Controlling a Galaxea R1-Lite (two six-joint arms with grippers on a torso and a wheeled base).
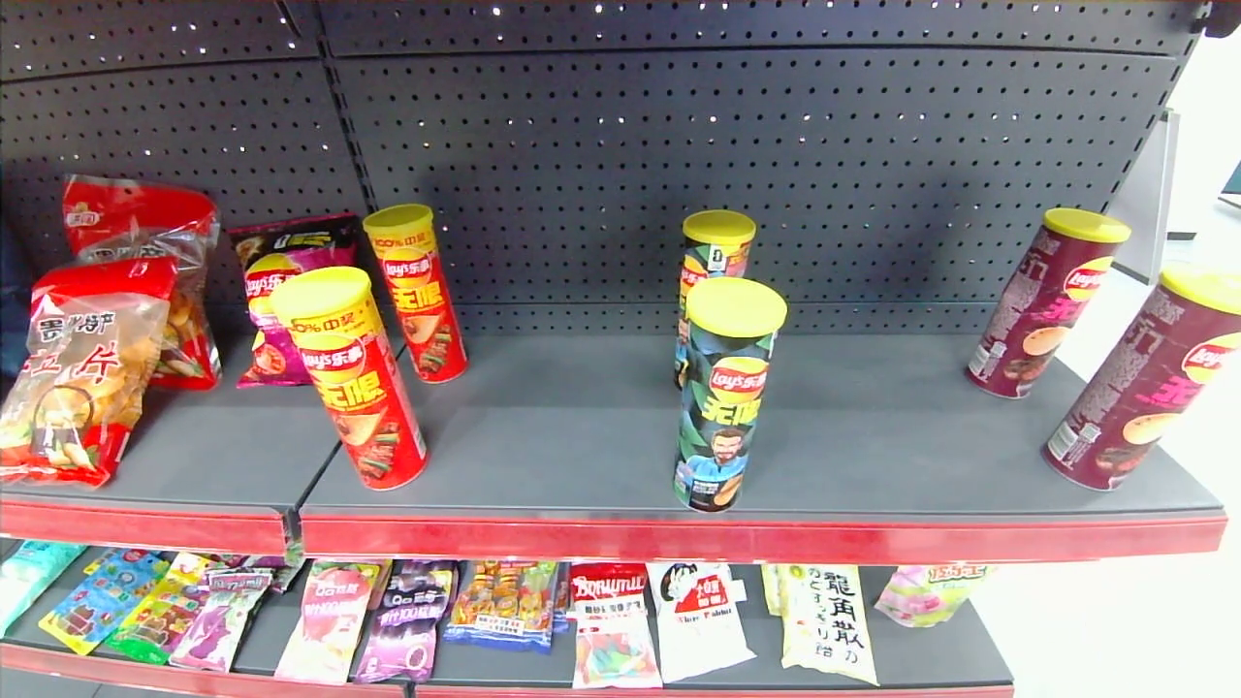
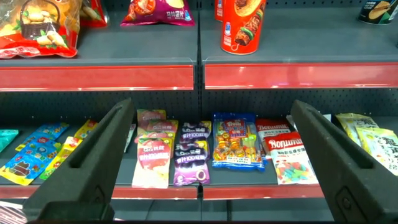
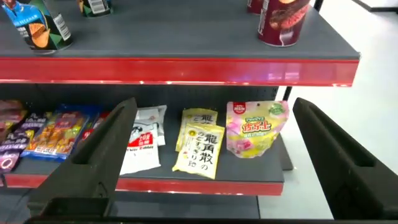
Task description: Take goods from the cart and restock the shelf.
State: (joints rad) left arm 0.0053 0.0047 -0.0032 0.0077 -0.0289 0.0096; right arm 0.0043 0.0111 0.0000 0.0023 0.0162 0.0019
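Facing the dark grey metal shelf [image 1: 582, 427] with both pincers spread wide and holding nothing.

We see the left pincer [image 2: 211, 106] and the right pincer [image 3: 214, 102], each with its fingers far apart, level with the lower shelf [image 1: 931, 650], where flat sweet packets [image 1: 611, 630] lie in a row. On the upper board six yellow-lidded crisp tubes stand in pairs: two red cardboard tubes [image 1: 354, 378] toward the left, two green-and-black tubes [image 1: 727, 397] in the middle and two maroon tubes [image 1: 1144, 383] at the right end. In each pair one tube stands near the red front edge and the other farther back. Red-and-clear snack bags [image 1: 82, 368] and a purple crisp bag [image 1: 291, 291] lean at the far left.
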